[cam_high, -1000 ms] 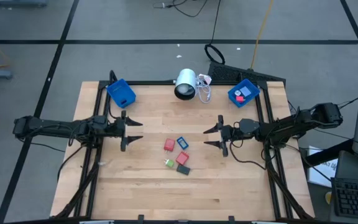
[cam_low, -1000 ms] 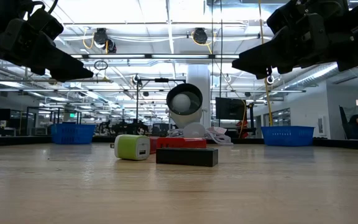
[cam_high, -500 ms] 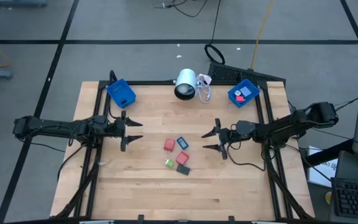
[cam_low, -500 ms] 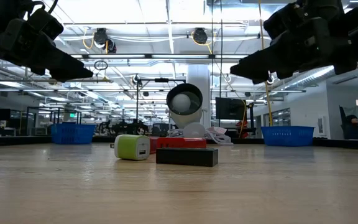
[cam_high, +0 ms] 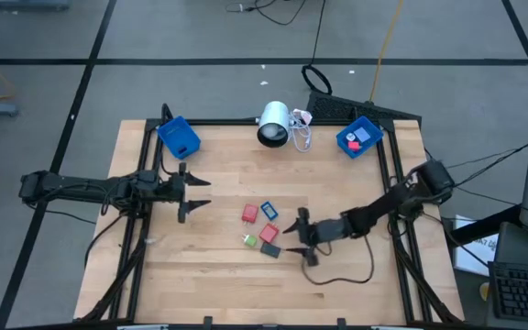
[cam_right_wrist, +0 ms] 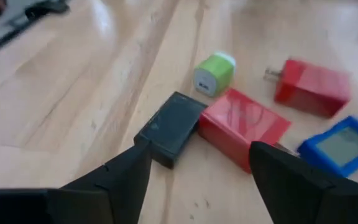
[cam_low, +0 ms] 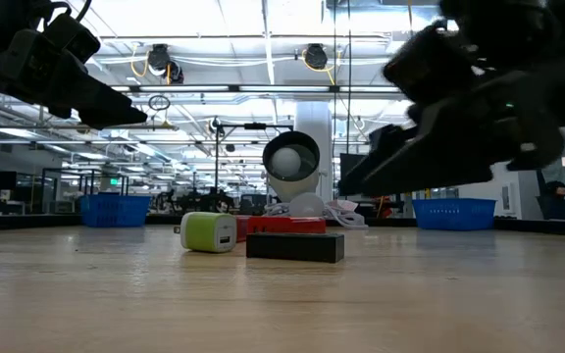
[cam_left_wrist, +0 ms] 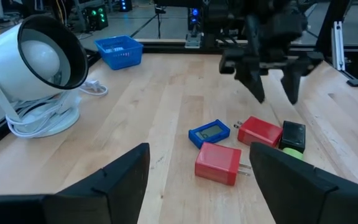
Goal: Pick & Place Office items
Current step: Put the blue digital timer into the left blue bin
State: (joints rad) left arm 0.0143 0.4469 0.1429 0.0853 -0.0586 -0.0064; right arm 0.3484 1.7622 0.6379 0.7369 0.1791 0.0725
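Five small office items lie flat on the wooden table in a cluster: a red piece (cam_high: 249, 214), a blue piece (cam_high: 269, 210), a second red piece (cam_high: 269, 233), a green piece (cam_high: 249, 240) and a dark grey piece (cam_high: 270, 249). My right gripper (cam_high: 303, 237) is open and hangs just right of the cluster, pointing at the dark grey piece (cam_right_wrist: 170, 129) and the red piece (cam_right_wrist: 243, 127) without touching them. My left gripper (cam_high: 191, 193) is open and empty, left of the cluster and above the table.
A blue bin (cam_high: 179, 137) stands at the far left and another blue bin (cam_high: 359, 137) with small things in it at the far right. A white lamp-like cylinder (cam_high: 274, 124) with a cable lies between them at the far edge.
My right gripper has swung from the table's right side toward the near edge and the left, coming down close to the dark grey and red pieces. It stays open. The pieces have not moved.
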